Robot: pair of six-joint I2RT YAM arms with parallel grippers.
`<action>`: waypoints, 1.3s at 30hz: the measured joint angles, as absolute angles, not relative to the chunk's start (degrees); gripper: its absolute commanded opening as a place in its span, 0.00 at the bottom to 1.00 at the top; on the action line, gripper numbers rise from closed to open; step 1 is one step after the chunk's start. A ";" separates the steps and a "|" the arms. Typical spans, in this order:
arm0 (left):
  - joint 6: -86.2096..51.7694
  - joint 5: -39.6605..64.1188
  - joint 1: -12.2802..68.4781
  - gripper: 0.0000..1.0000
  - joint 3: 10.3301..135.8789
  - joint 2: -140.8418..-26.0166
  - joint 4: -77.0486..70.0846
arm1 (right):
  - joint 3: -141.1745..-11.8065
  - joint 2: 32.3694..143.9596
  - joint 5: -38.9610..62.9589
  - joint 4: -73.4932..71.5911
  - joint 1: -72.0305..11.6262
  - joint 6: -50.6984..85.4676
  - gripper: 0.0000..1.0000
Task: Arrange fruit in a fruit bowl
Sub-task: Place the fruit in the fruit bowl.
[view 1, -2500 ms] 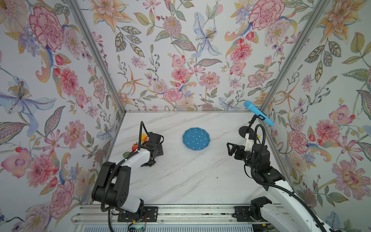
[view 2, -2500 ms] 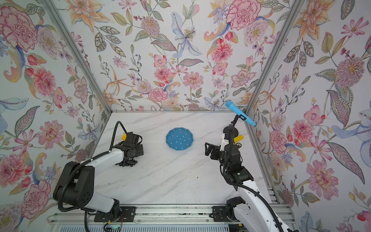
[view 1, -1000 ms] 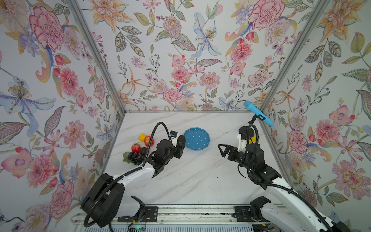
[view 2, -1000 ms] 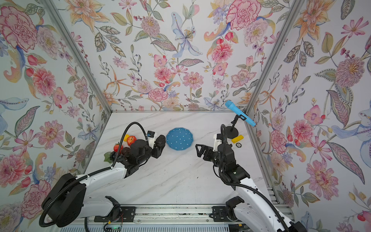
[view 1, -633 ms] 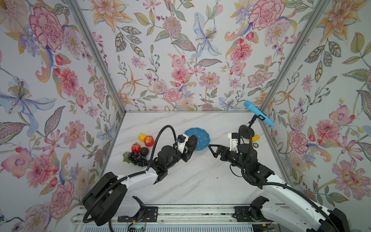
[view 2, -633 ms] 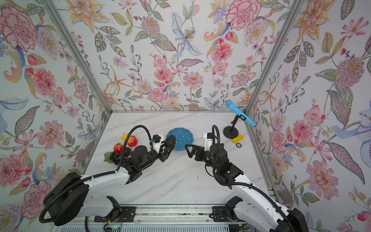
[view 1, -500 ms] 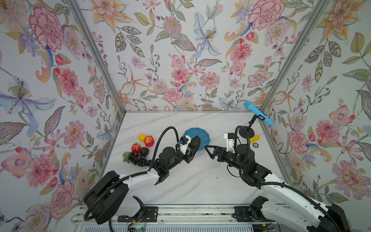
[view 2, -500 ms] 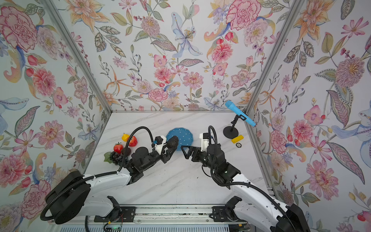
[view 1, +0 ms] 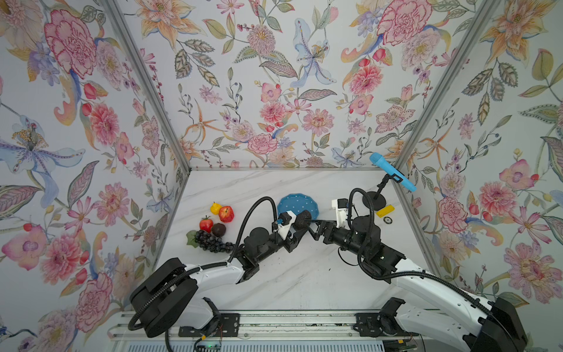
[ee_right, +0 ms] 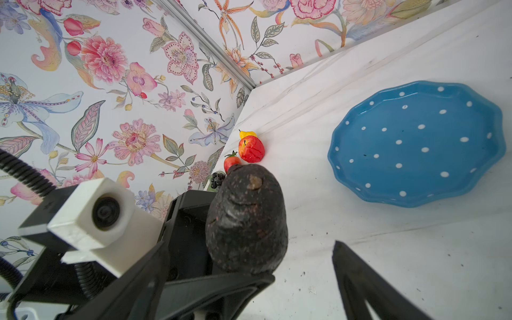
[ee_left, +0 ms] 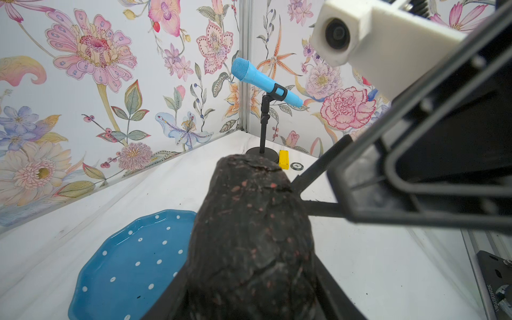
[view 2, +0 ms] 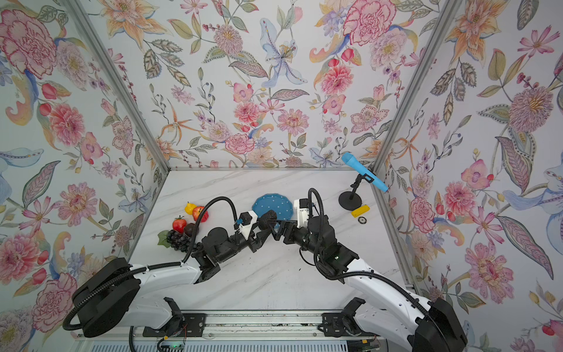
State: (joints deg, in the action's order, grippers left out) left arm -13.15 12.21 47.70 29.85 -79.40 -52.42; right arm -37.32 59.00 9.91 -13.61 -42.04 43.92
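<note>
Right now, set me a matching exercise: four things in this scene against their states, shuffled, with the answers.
Things:
1. avocado
2. fruit bowl
3. red apple
4. right gripper

States:
A. jaws open
B. empty
C. held in the left gripper
D. lying beside the lemon

Pairs: 1-C, 2-B, 3-D, 4-A

Both black-and-white arms stretch inward, nearly tip to tip; the left end effector [view 1: 297, 228] grips a dark brown pebbly avocado [view 1: 302, 219], while the right end effector [view 1: 309, 225] (jaws spread wide) faces it.
</note>
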 measured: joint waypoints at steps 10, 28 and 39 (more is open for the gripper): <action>-11.68 13.32 48.47 0.54 28.86 -79.40 -54.33 | -40.14 62.11 9.45 -12.27 -44.42 42.72 0.80; -10.41 13.13 49.15 0.56 27.38 -79.40 -58.22 | -40.40 63.51 9.45 -12.21 -45.69 42.26 0.60; -9.69 12.53 49.25 0.88 27.38 -79.40 -58.30 | -40.40 63.51 9.06 -11.64 -45.69 41.82 0.52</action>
State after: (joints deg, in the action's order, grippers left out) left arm -9.69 12.53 49.25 27.38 -79.40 -58.30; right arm -40.40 63.51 9.06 -11.64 -45.69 41.82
